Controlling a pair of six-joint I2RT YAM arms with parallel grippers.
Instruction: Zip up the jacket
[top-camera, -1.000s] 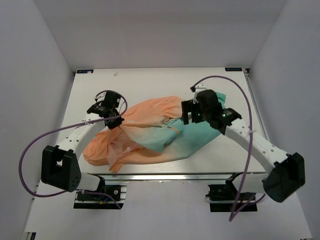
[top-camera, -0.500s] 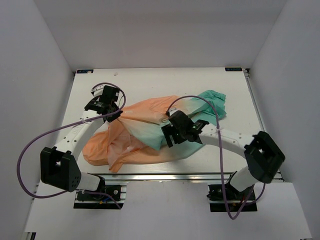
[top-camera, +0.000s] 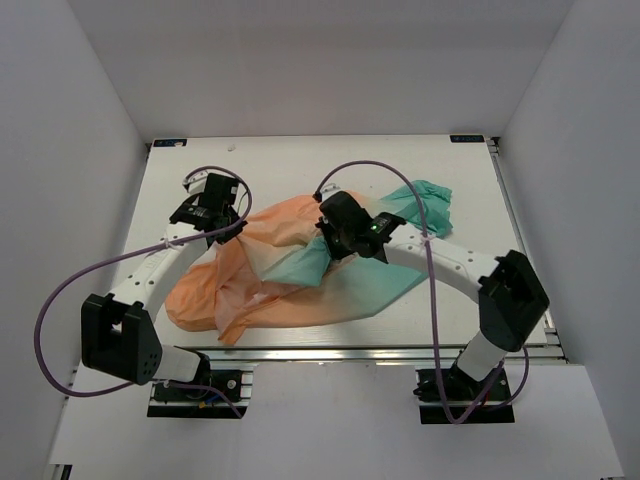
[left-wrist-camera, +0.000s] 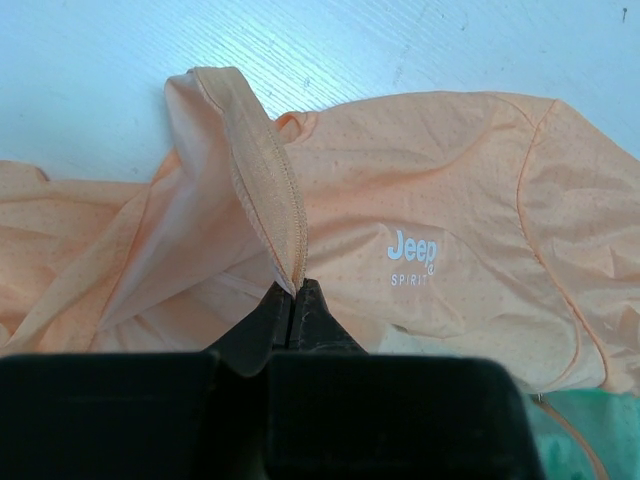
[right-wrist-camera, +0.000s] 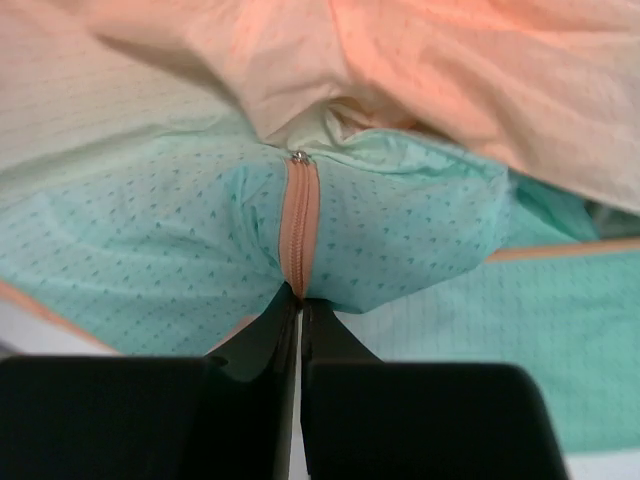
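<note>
The right claw (right-wrist-camera: 299, 295) has its two black fingers pressed together with no gap, pinching the near end of a peach zipper strip. The left claw (left-wrist-camera: 295, 290) is closed just as tight on a stitched peach edge band (left-wrist-camera: 262, 165).

Between the 2 claws, and spreading past both, lies the thin, soft jacket (top-camera: 260, 290), peach-orange fading to teal-green, crumpled on the white wooden table (top-camera: 300, 160).

Ahead of the right claw's tips the zipper strip (right-wrist-camera: 299, 225) runs straight away through teal cloth to a small metal slider (right-wrist-camera: 298, 156); beyond it the fabric folds over, so the rest of the zipper is hidden. To the right of the left claw's tips there is a small white "Jeep Spirit" print (left-wrist-camera: 412, 258).

Judgement: the cloth looks very light, limp and prob. a bit slippery, so it will bunch up, not push. Best grip pts are the slider itself and the stitched edges, which are thicker; the other claw should keep the strip taut.
</note>
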